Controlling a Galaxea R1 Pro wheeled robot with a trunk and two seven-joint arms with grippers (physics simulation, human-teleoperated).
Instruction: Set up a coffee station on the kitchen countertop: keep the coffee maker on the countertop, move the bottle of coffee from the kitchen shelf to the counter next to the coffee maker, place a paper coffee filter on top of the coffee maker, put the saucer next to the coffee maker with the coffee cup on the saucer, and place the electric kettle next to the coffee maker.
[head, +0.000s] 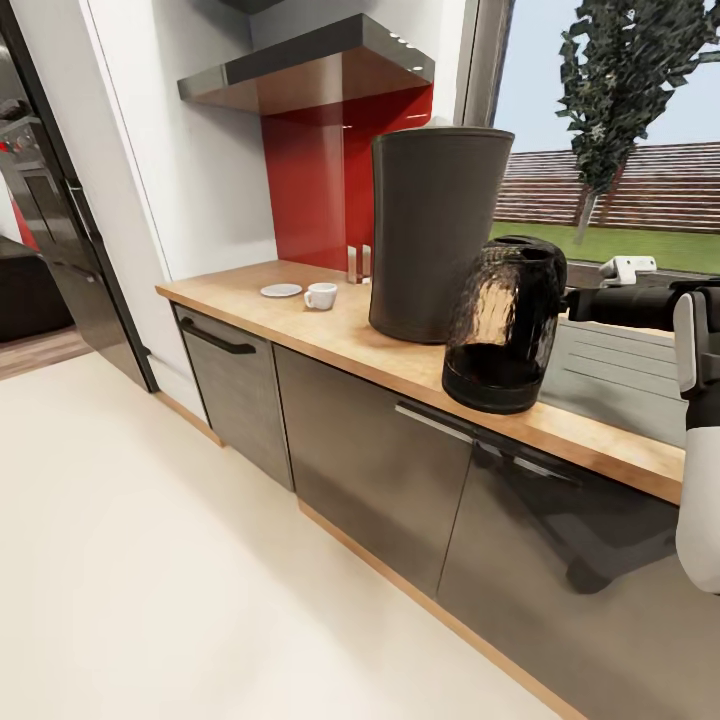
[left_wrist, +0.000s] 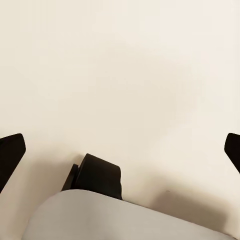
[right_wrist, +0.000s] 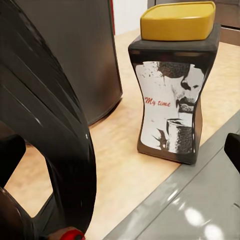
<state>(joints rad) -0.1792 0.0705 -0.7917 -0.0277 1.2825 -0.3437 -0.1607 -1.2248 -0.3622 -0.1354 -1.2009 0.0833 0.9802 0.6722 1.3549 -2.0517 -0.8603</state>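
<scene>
On the kitchen countertop (head: 300, 325) stands the tall dark coffee maker (head: 440, 235). The electric kettle (head: 503, 325) rests by the front edge, just right of it. My right arm reaches in from the right. In the right wrist view my right gripper (right_wrist: 120, 155) is open, with the kettle's black handle (right_wrist: 55, 125) close beside one finger. The bottle of coffee (right_wrist: 175, 85), yellow-lidded, stands on the counter near the coffee maker (right_wrist: 75, 50). The saucer (head: 281, 290) and coffee cup (head: 321, 296) sit side by side to the left. My left gripper (left_wrist: 122, 150) is open over the floor. Kitchen shelf and paper coffee filter are in view.
A grey ribbed sink drainer (head: 610, 370) lies right of the kettle. A kitchen shelf (head: 310, 70) hangs over a red backsplash (head: 310, 190). A small pale upright item (head: 358, 263) stands left of the coffee maker. A dark fridge (head: 60, 230) is at the far left.
</scene>
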